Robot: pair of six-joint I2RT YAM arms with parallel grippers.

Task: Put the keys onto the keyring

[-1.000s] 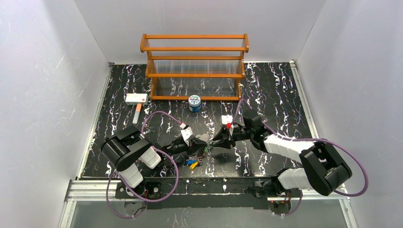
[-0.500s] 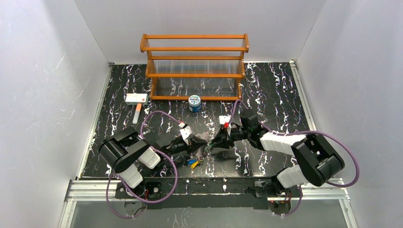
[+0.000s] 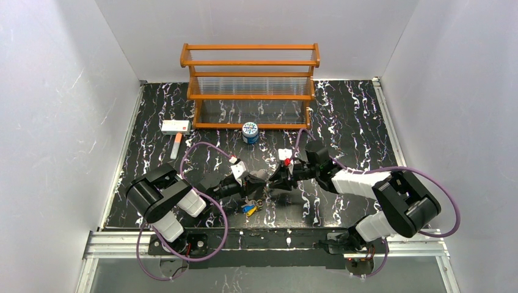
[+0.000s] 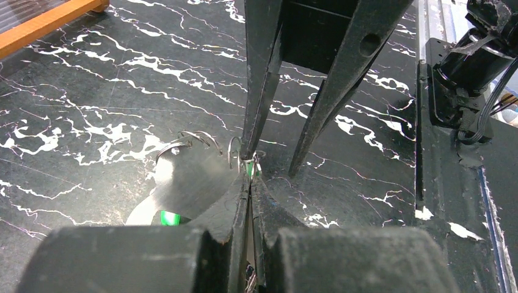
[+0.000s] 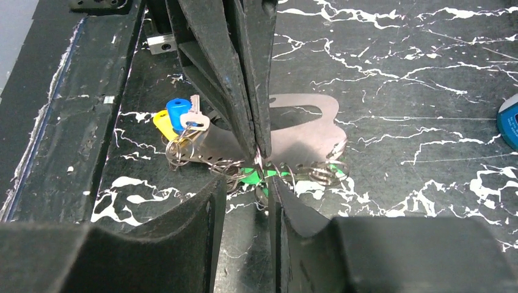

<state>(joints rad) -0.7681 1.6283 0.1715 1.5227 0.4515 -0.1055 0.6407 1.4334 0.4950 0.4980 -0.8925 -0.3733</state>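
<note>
The keyring (image 5: 305, 131) is a flat silvery plate with a slot and wire loops along its edge. My left gripper (image 5: 259, 152) is shut on that edge, held just above the table. A blue key (image 5: 178, 110) and a yellow key (image 5: 164, 125) hang from a loop at one end. A green key (image 5: 251, 176) sits under the pinch point. My right gripper (image 5: 247, 183) faces the left one, jaws open, its tips straddling the green key and loops. From the left wrist, the keyring (image 4: 189, 177) lies left of my shut gripper (image 4: 249, 174). From above, both grippers meet at the keyring (image 3: 256, 178).
A wooden rack (image 3: 250, 85) stands at the back. A round blue-and-white can (image 3: 250, 132) sits in front of it, close behind the grippers. A white box with a red mark (image 3: 176, 126) and a small stick (image 3: 176, 146) lie at the left. The table's front rail (image 3: 269, 235) is near.
My right arm has moved left, bringing its fingertips up against the left gripper at the keyring. The left gripper has stayed shut and almost still.
</note>
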